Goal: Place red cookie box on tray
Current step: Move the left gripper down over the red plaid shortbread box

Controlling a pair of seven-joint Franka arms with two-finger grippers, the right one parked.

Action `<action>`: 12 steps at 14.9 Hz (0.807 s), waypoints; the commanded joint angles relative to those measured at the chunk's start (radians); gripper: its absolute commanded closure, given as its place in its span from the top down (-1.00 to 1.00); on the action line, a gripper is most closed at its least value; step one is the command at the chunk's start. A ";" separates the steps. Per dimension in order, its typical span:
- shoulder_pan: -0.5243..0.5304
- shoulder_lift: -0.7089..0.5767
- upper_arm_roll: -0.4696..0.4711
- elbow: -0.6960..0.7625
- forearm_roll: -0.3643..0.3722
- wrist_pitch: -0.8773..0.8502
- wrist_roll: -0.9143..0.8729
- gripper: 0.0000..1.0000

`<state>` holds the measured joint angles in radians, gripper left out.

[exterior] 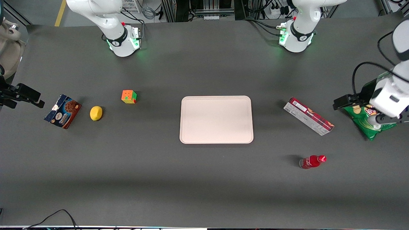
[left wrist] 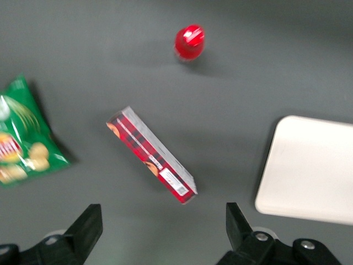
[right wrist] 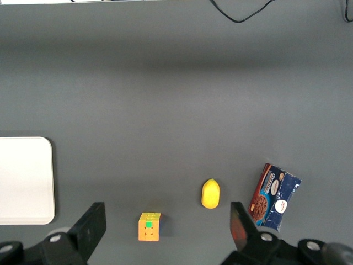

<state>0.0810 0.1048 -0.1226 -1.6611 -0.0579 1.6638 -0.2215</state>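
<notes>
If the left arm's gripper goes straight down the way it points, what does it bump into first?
Probably bare table. The open gripper hangs above it, and the red cookie box lies just ahead of its fingers, though depth is unclear.

A robotics lab: bench-mounted arms, loose cables and a grey-matted table.

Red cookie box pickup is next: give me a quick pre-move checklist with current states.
1. Gripper open, nothing held: ok.
2. Gripper over the red cookie box: roughly ok.
3. Box free of neighbours: ok, apart from chip bag and red bottle.
4. Box lying flat on the table: ok.
5. Tray bare: ok.
</notes>
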 commanded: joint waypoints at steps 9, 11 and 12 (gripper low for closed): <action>-0.035 0.010 0.070 -0.432 -0.036 0.370 -0.340 1.00; -0.041 0.006 0.072 -0.517 -0.036 0.491 -0.345 1.00; -0.041 0.006 0.072 -0.554 -0.036 0.546 -0.345 1.00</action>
<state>0.0649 0.1439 -0.0636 -2.0930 -0.0822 2.0734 -0.5290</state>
